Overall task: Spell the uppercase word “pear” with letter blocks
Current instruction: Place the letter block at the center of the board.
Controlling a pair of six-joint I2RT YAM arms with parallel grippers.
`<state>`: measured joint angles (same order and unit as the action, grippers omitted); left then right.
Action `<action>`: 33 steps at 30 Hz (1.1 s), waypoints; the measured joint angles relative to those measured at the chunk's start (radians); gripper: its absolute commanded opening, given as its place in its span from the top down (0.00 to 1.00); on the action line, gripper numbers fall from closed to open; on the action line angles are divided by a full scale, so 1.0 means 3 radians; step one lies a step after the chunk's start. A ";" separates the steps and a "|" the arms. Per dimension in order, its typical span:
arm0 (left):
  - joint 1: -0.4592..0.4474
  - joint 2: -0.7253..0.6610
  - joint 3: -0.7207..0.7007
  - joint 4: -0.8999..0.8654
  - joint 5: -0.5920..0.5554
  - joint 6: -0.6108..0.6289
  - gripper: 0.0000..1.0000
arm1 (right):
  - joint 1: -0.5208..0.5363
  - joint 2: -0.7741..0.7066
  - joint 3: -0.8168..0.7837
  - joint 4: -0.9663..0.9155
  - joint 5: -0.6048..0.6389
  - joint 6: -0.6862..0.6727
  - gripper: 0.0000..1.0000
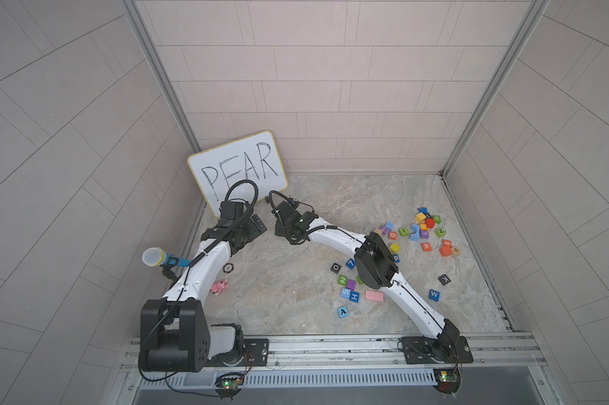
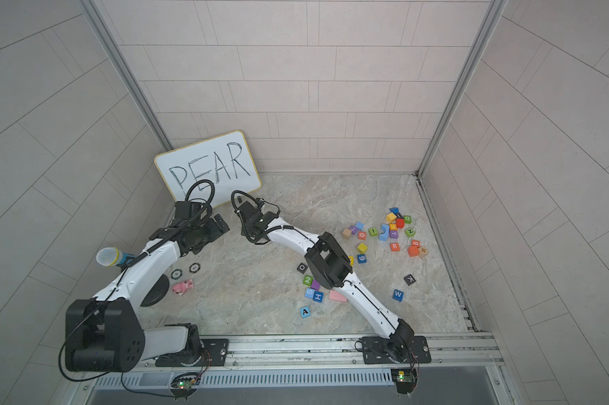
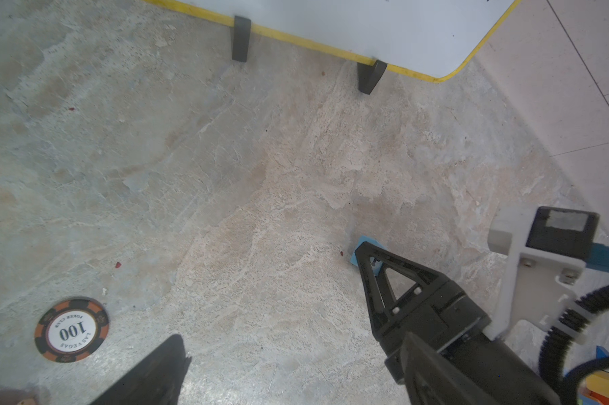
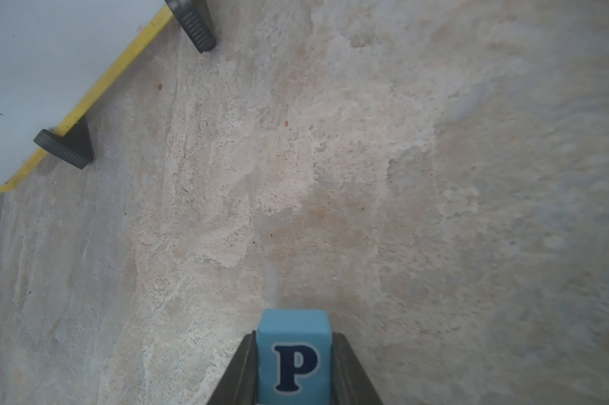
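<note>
- Off the left edge of the table (image 1: 296,280), a blue-handled microphone (image 1: 153,257) pokes in on its stand, beside the left arm.
- Near that same edge lie a poker chip (image 1: 228,268) marked 100 and, nearer the front, a small pink toy (image 1: 219,287).
- In the far left corner a whiteboard (image 1: 238,168) with a yellow rim leans back against the wall on two dark feet, with PEAR written on it by hand.
- The left claw (image 3: 296,342) hangs just in front of the board with its jaws spread wide and only bare table between them.
- Just to its right, the right claw (image 4: 293,336) is clamped tight on the P block (image 4: 296,364), light blue with a dark letter. One finger is on each side and the P faces the wrist camera. I cannot tell whether the cube touches the table.
- Towards the front edge, right of the middle, the A block (image 1: 342,311) sits alone with its letter up. Just behind it are a blue H cube (image 1: 354,297), a green 2 cube (image 1: 342,279) and a flat pink block (image 1: 374,295).
- Towards the far right corner, a heap of coloured cubes (image 1: 430,222) is jumbled together. I cannot pick out the E among them.
- The R block (image 1: 426,246), orange-red with a pale letter, lies just in front of that heap.
- Nearer the right edge and well apart from the heap sit a black K cube (image 1: 444,279) and a blue W cube (image 1: 433,294).
</note>
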<state>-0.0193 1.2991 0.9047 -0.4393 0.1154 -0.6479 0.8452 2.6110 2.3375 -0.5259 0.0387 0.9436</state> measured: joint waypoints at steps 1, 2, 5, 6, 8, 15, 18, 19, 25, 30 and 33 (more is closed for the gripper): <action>0.0000 0.0001 0.0000 0.0001 0.0004 0.0003 0.01 | 0.0000 0.0000 0.0000 0.0003 -0.0011 0.0000 0.67; 0.0000 0.0003 0.0000 0.0001 0.0008 0.0004 0.01 | 0.0000 0.0000 0.0000 0.0006 -0.0024 0.0001 0.67; 0.0000 0.0003 0.0000 0.0003 0.0022 0.0018 0.01 | 0.0000 0.0000 0.0000 0.0020 -0.0045 -0.0001 0.65; 0.0000 0.0005 0.0000 0.0001 0.0029 0.0028 0.01 | 0.0000 0.0000 0.0000 0.0020 -0.0047 -0.0001 0.64; 0.0000 0.0020 0.0000 0.0003 0.0043 0.0038 0.01 | 0.0000 0.0000 0.0000 0.0020 -0.0053 -0.0004 0.63; 0.0000 0.0167 0.0000 0.0005 0.0113 0.0042 0.01 | 0.0000 -0.0010 0.0000 0.0022 -0.0055 -0.0046 0.58; 0.0000 0.0184 0.0000 0.0004 0.0134 0.0057 0.02 | -0.0015 -0.0043 -0.0028 0.0027 -0.0066 -0.0078 0.57; 0.0000 0.0183 0.0001 0.0004 0.0136 0.0066 0.02 | -0.0019 -0.0074 -0.0064 0.0028 -0.0079 -0.0092 0.56; -0.0080 0.0238 0.0126 -0.0075 0.0102 0.0214 0.04 | -0.0103 -0.0649 -0.0660 0.0055 -0.0085 -0.0379 0.49; -0.0291 0.0726 0.0575 -0.0125 0.0172 0.0551 0.12 | -0.0318 -0.1586 -0.1643 0.0322 -0.0064 -0.0856 0.30; -0.0350 0.1156 0.0863 -0.0127 0.0305 0.0755 0.16 | -0.0497 -0.2089 -0.2323 0.0645 -0.0094 -0.1068 0.20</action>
<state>-0.1242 1.6459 1.1637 -0.4774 0.2070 -0.4213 0.6960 1.9842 1.6405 -0.3325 0.0105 0.6231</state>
